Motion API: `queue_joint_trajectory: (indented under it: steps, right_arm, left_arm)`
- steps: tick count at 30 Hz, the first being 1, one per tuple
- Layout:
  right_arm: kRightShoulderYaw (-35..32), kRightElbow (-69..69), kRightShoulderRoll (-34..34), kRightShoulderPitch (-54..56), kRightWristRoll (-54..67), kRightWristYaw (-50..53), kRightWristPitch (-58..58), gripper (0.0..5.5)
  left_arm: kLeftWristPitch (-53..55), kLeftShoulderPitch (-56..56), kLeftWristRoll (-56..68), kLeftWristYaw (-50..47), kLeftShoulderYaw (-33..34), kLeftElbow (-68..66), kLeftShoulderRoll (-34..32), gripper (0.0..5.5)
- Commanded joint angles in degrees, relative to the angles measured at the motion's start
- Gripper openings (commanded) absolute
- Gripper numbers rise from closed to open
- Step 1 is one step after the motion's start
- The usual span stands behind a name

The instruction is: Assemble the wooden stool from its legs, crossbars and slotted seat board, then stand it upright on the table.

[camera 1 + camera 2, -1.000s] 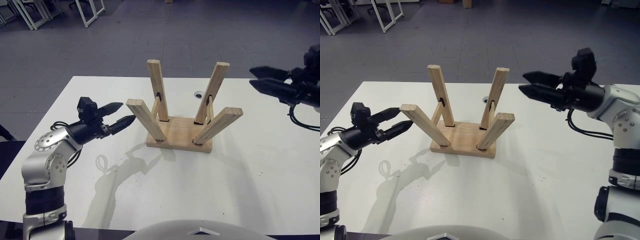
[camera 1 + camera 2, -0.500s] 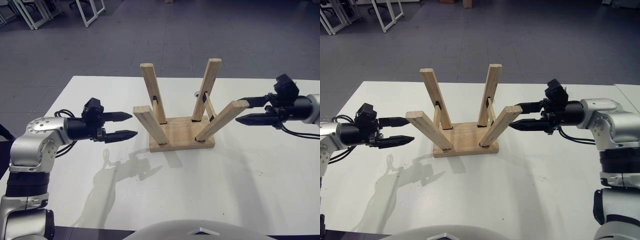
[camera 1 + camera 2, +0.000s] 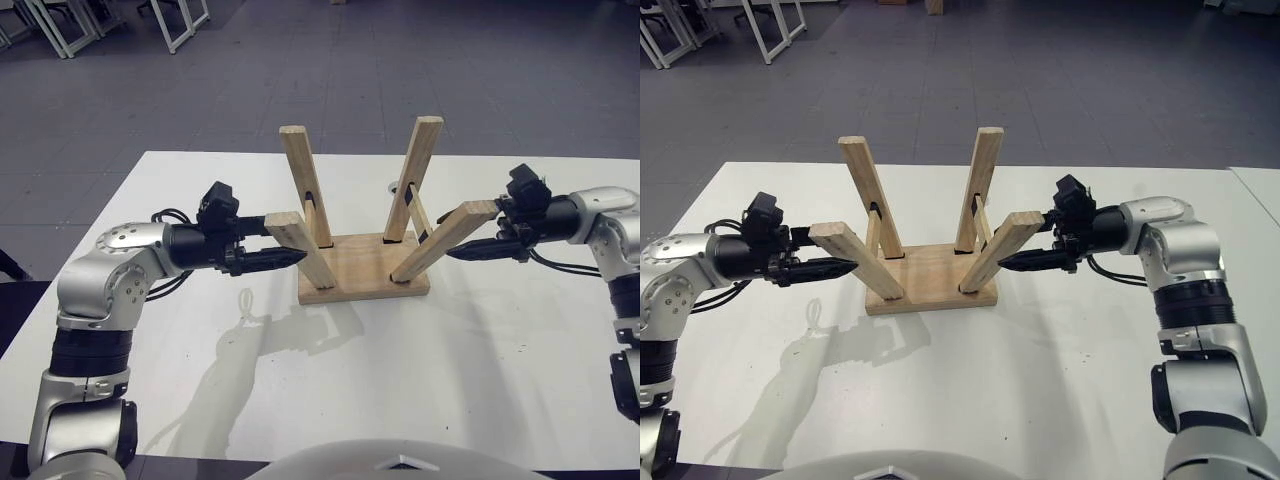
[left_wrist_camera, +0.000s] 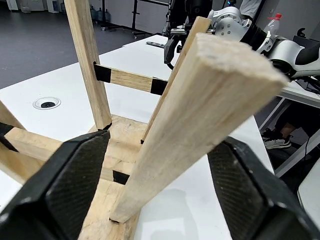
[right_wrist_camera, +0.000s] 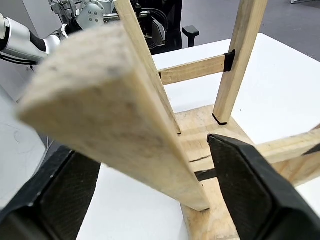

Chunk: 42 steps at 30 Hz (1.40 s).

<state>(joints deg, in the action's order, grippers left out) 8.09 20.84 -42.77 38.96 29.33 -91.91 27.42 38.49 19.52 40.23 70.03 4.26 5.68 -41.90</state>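
As the wooden stool (image 3: 365, 262) rests upside down on the white worktop (image 3: 450, 380), its flat seat board (image 3: 362, 280) lies between the two claws and its four square legs point up and outward. The left claw (image 3: 285, 238) is spread wide, with one black finger (image 4: 55, 190) on each side of the near left leg (image 3: 298, 250). I cannot tell if the pads touch the pale, rough wood. The right claw (image 3: 470, 235) is also wide and sits around the near right leg (image 3: 438, 242) in the same way. Beyond both claws, a thin crossbar (image 4: 131, 80) with black ends joins the near and far legs (image 3: 303, 180) on each side. The leg feet sit in slots of the board. A round hole (image 4: 47, 103) in the worktop is half hidden behind the stool.
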Motion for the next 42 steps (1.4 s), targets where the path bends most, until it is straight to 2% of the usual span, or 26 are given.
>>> queue_joint_trajectory:
  steps: [1,8,10,14,16,18,20,22,23,26,28,31,37,42]
  right_arm:
    - [0.9,3.3,0.8,3.1,-0.7,-0.5,-2.2,3.02]
    - [1.6,2.8,-1.9,1.8,2.9,-0.6,-1.6,1.75]
    - [1.3,-0.2,-3.7,0.8,5.8,-0.6,0.6,1.51]
    - [-0.7,-11.1,-12.3,0.3,20.5,-0.6,11.6,1.28]
    - [0.4,-10.1,-14.4,3.6,24.5,-0.6,16.8,1.12]
    - [4.7,-3.9,-13.1,8.6,23.2,-0.6,19.5,1.01]
    - [10.0,5.5,-8.3,13.5,19.0,-0.6,21.4,1.01]
    - [14.2,16.3,-2.9,17.4,14.1,-0.6,22.5,1.01]
    - [15.6,22.4,-0.3,19.3,11.5,-0.6,23.6,1.39]
    - [17.7,37.4,5.9,23.9,4.4,-0.5,23.1,1.88]
    - [14.8,45.3,8.4,27.0,1.2,1.9,21.9,2.22]
    - [8.7,52.1,10.7,29.4,-1.8,8.2,21.1,2.83]
    - [-1.4,55.1,10.3,29.3,-4.9,15.1,21.0,2.86]
    - [-4.6,54.3,8.6,27.9,-9.0,14.1,20.6,2.86]
  left_arm:
    - [1.7,2.3,1.4,-0.6,-0.4,0.4,1.2,2.83]
    - [3.4,0.1,2.7,1.1,0.6,1.0,-1.0,1.74]
    - [4.8,-0.1,4.2,1.0,1.3,1.9,-1.2,1.61]
    - [12.6,2.1,13.7,0.4,5.2,5.7,-2.9,1.44]
    - [16.6,5.4,17.6,-0.8,6.8,4.1,-3.3,1.44]
    - [19.2,9.7,17.9,-2.2,6.1,-0.8,-2.5,1.44]
    - [21.5,13.8,15.4,-3.8,2.7,-8.6,-0.2,1.44]
    - [24.1,16.8,13.1,-4.8,-0.5,-17.0,2.6,1.77]
    - [25.6,18.0,12.2,-5.0,-1.7,-21.4,4.0,1.95]
    - [28.7,21.0,10.3,-5.3,-2.6,-32.9,7.5,2.36]
    - [29.4,23.7,9.2,-6.4,-1.0,-39.3,8.8,2.64]
    - [28.2,28.0,7.9,-8.9,3.9,-49.9,9.0,2.67]
    - [30.2,28.1,6.1,-11.0,9.0,-56.6,7.9,2.67]
    - [27.4,28.8,7.2,-13.0,17.9,-59.6,4.9,2.67]
